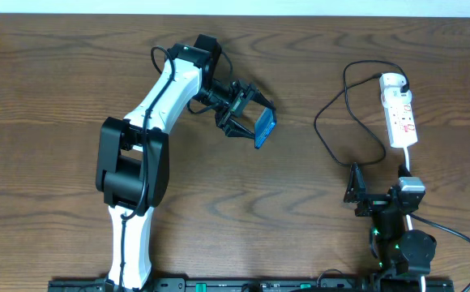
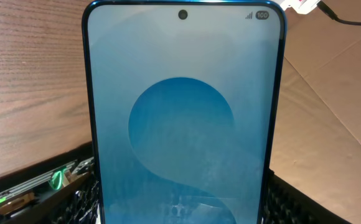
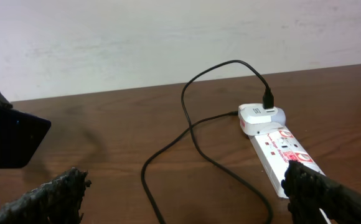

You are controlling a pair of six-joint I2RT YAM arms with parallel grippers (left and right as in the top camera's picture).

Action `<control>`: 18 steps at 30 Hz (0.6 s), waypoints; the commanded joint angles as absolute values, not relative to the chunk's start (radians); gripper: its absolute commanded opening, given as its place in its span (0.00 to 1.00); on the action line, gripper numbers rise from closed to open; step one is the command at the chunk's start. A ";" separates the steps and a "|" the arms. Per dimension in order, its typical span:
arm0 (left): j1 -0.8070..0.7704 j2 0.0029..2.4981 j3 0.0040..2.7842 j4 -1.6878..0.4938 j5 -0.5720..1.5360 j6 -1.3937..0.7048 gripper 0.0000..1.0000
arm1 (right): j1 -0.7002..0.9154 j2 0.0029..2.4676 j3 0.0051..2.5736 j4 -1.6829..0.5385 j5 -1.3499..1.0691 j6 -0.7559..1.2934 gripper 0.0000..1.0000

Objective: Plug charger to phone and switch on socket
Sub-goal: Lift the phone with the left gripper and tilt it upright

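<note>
The phone point(image 1: 265, 128), its cyan-blue screen lit, is held off the table on edge, with my left gripper point(image 1: 251, 122) shut on its sides. In the left wrist view the phone point(image 2: 183, 118) fills the frame, with black fingers point(image 2: 84, 202) pressed against both of its edges. The white socket point(image 1: 401, 113) lies at the far right, with a white adapter point(image 3: 259, 116) plugged into its far end. The black charger point(image 1: 332, 134) cable loops from that adapter across the wood; its connector tip does not show. My right gripper point(image 1: 355, 188) hovers open in front of the socket point(image 3: 280, 152), over the charger point(image 3: 190, 134) loop.
A white cord point(image 1: 409, 162) runs from the socket towards the right arm's base point(image 1: 401, 243). The left arm point(image 1: 150, 122) reaches diagonally across the left half of the wooden table point(image 1: 57, 97). A pale wall point(image 3: 137, 37) stands behind the table's far edge.
</note>
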State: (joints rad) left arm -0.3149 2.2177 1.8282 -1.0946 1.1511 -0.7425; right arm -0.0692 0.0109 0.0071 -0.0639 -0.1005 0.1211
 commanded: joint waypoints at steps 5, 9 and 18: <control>-0.309 2.189 1.835 -1.100 1.205 -0.726 0.75 | -0.070 0.007 0.006 -0.068 -0.104 0.115 0.99; -0.309 2.189 1.835 -1.100 1.205 -0.726 0.75 | -0.070 0.007 0.006 -0.054 -0.111 0.119 0.99; -0.309 2.189 1.835 -1.100 1.205 -0.725 0.75 | -0.070 0.007 0.006 -0.044 -0.572 1.071 0.99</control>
State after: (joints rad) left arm -0.3149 2.2177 1.8282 -1.0950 1.1542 -0.7387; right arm -0.0692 0.0109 0.0071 -0.0437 -0.3172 0.6270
